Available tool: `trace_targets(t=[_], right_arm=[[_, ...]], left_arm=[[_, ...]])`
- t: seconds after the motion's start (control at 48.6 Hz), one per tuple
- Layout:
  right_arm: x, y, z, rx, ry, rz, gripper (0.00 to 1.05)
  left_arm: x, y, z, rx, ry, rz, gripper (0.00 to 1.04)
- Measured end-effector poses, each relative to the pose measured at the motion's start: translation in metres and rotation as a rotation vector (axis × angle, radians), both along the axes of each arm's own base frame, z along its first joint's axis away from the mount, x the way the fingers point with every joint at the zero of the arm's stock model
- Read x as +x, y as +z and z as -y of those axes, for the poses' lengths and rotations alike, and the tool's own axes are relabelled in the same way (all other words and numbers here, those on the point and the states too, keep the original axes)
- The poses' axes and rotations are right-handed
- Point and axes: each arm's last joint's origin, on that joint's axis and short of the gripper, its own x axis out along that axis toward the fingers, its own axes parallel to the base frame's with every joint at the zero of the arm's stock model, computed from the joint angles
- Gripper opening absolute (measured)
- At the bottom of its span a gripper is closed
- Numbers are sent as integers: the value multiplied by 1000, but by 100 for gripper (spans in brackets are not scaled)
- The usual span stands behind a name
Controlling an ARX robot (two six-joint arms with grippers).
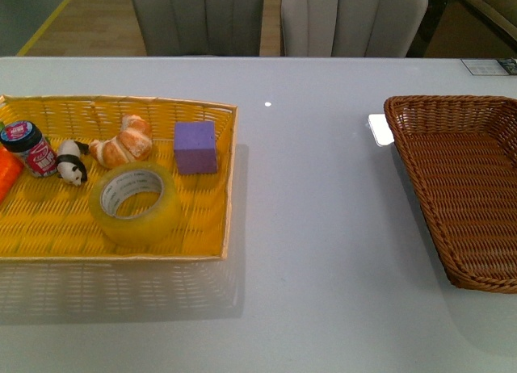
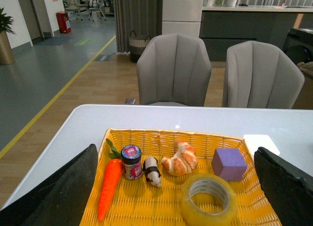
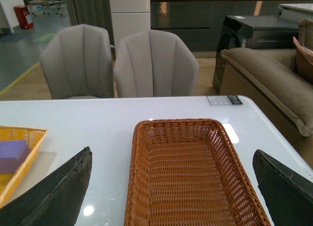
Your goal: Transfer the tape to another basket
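One glossy, translucent tape ring (image 1: 136, 203) lies in the yellow woven basket (image 1: 230, 147) at frame left; the brown wicker basket (image 1: 468, 187) sits right. Both the left pincer (image 2: 176, 187) and right pincer (image 3: 171, 187) gape wide, empty.

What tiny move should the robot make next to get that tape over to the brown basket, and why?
Probably lower the left gripper toward the tape. Its jaws stand open and empty, the roll lies flat in the yellow basket close ahead of them with its top uncovered, and the brown basket sits empty, so gripping the roll seems the first step.
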Motion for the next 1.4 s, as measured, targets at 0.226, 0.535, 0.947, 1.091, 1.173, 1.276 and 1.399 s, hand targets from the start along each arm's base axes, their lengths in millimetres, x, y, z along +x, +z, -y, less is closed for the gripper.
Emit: trace_targets(t=[0.226, 0.535, 0.947, 1.091, 1.173, 1.276, 1.399], right_arm=[[0, 0, 0, 0, 0, 0, 96], [0, 0, 0, 0, 0, 0, 96], [7, -3, 7, 105, -51, -358, 96], [49, -1, 48, 133, -189, -442, 96], [79, 2, 75, 89, -246, -421, 96], [136, -16, 114, 22, -290, -489, 96], [177, -51, 135, -18, -282, -638, 96]], left_arm=[[0, 0, 0, 0, 0, 0, 96], [0, 0, 0, 0, 0, 0, 96], [0, 0, 0, 0, 0, 0, 96], [0, 0, 0, 0, 0, 0, 96], [0, 0, 0, 0, 0, 0, 96], [0, 0, 0, 0, 0, 0, 96], [0, 0, 0, 0, 0, 0, 96]])
